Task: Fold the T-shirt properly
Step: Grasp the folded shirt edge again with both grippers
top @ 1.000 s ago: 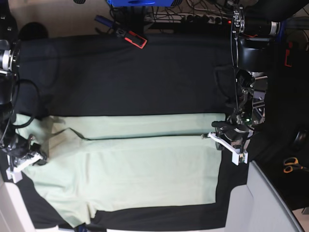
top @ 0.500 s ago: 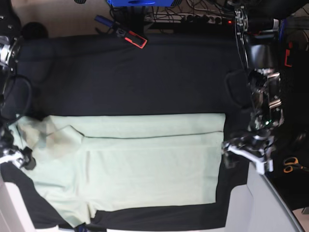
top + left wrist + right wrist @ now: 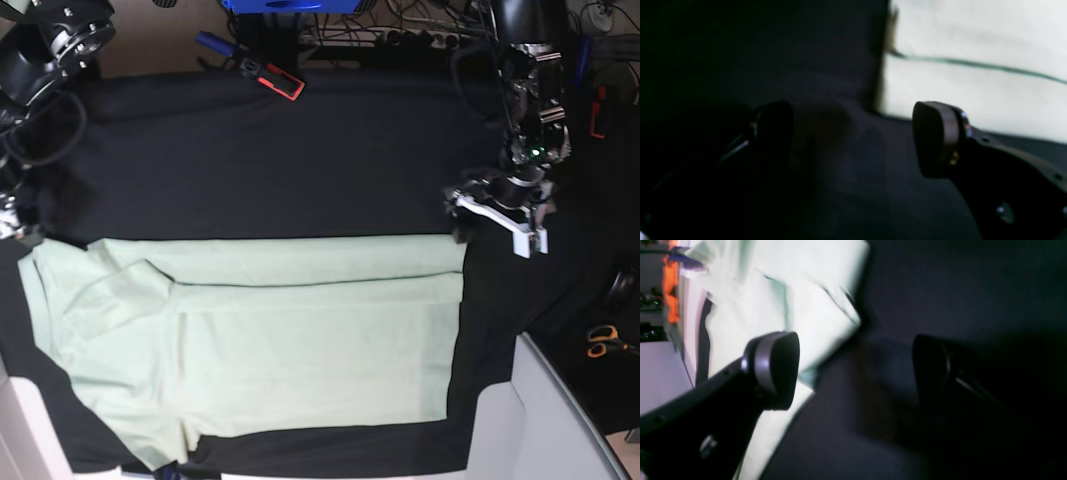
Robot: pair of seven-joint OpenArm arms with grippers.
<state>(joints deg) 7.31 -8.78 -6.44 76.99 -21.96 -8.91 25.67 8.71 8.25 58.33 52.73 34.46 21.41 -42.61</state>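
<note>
Left wrist view: the left gripper (image 3: 853,140) has its jaws spread wide with nothing between them, hanging over the black cloth (image 3: 773,66). The T-shirt (image 3: 973,83) fills the upper right of the frame, its straight edge just past the right-hand pad.

Right wrist view: the right gripper (image 3: 855,370) is gaping too, empty, and the shirt runs down the upper left, behind the left-hand pad.

Base view: the shirt lies flat across the lower middle, long axis running left to right. The left gripper sits just off its upper right corner, the right one is barely in view at the left edge by the upper left corner, so I'd guess each takes its own end
</note>
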